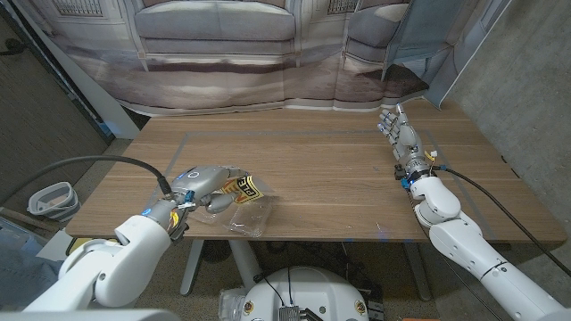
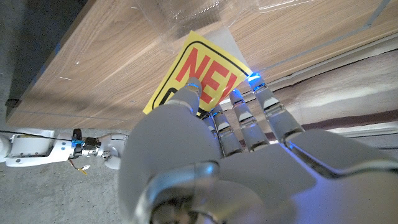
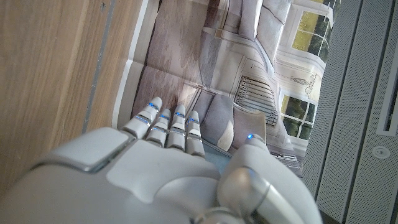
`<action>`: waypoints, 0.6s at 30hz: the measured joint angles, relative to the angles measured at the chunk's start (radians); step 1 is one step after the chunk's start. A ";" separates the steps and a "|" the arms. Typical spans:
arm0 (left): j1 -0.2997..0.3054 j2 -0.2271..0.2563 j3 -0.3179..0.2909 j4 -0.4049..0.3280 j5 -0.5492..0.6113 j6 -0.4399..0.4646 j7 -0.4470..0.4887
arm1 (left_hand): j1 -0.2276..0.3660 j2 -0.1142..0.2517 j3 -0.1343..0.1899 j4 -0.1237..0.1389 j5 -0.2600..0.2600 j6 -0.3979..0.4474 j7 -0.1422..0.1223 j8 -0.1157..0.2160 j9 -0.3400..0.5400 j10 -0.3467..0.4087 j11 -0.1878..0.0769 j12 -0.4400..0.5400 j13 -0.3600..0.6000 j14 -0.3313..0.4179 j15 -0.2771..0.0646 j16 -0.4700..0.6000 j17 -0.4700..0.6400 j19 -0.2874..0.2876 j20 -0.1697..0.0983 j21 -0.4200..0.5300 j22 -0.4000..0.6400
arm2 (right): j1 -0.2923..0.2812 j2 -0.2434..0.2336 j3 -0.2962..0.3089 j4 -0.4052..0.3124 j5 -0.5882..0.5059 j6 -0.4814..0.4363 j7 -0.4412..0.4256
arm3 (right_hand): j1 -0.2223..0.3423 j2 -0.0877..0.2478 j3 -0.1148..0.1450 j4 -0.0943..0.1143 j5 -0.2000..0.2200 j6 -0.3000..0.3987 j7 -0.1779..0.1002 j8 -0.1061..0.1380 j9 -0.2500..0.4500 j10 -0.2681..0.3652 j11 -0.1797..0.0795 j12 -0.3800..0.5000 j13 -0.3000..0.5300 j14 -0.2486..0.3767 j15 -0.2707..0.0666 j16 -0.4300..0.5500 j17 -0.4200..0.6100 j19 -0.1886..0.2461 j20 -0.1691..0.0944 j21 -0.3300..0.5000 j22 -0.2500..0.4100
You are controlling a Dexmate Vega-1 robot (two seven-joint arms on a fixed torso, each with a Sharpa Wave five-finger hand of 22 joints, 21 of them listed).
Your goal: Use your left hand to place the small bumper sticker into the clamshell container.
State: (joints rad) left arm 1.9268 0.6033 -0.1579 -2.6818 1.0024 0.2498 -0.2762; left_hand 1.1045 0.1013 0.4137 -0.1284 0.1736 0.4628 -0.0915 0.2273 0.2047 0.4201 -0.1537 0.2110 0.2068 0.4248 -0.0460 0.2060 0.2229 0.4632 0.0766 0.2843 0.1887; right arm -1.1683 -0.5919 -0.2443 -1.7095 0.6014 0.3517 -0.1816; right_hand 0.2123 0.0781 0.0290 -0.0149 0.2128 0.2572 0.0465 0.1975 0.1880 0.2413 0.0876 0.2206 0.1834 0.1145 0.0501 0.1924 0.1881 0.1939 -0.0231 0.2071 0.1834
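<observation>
The small bumper sticker [image 1: 244,186] is yellow with black and red print. My left hand [image 1: 203,185] pinches it between thumb and fingers near the table's front left. In the left wrist view the sticker [image 2: 205,74] pokes out past the fingertips [image 2: 193,87], red letters facing the camera. The clear clamshell container [image 1: 243,214] lies just below the hand at the table's front edge, and its transparent plastic [image 2: 186,15] shows beyond the sticker. My right hand [image 1: 401,134] stands at the far right of the table, fingers straight and together, holding nothing.
The wooden table [image 1: 321,169] carries faint tape lines. A printed backdrop [image 1: 268,53] hangs behind it. A grey bin [image 1: 53,199] sits on the floor to the left. Black cables run along both arms.
</observation>
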 measured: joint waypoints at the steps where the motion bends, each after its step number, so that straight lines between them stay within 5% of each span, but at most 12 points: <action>1: 0.000 0.007 0.004 -0.001 0.000 0.001 0.000 | 0.000 0.000 0.000 0.000 0.000 0.000 0.000 0.000 0.000 0.000 0.000 0.000 0.000 0.000 0.000 0.000 0.000 0.000 0.000 0.000 0.000 | 0.000 0.000 0.000 0.000 0.001 0.002 0.001 | 0.000 0.000 0.000 0.000 0.000 0.000 0.000 0.000 0.000 0.000 0.000 0.000 0.000 0.000 0.000 0.000 0.000 0.000 0.000 0.000 0.000; 18: 0.030 0.038 0.020 -0.030 0.037 0.055 -0.015 | -0.008 -0.008 -0.006 0.000 0.000 0.004 -0.004 0.000 0.000 0.006 -0.006 -0.004 0.000 0.000 0.000 0.000 0.000 -0.009 0.002 -0.001 0.000 | -0.019 -0.003 0.007 -0.006 0.004 0.009 -0.001 | 0.004 0.004 0.000 0.000 0.000 0.004 0.004 0.000 0.000 0.000 0.000 0.000 0.000 0.000 0.000 0.000 0.000 0.000 0.000 0.000 0.000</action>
State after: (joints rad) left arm 1.9565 0.6416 -0.1382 -2.7115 1.0396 0.3044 -0.2916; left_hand 1.0966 0.0934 0.4081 -0.1285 0.1738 0.4665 -0.0950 0.2273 0.2047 0.4262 -0.1593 0.2069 0.2068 0.4249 -0.0460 0.2061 0.2230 0.4546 0.0782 0.2831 0.1886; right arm -1.1869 -0.5954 -0.2376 -1.7159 0.6054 0.3606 -0.1822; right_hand 0.2163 0.0821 0.0290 -0.0149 0.2128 0.2615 0.0507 0.1975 0.1880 0.2412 0.0875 0.2206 0.1834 0.1144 0.0500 0.1925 0.1882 0.1938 -0.0231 0.2071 0.1834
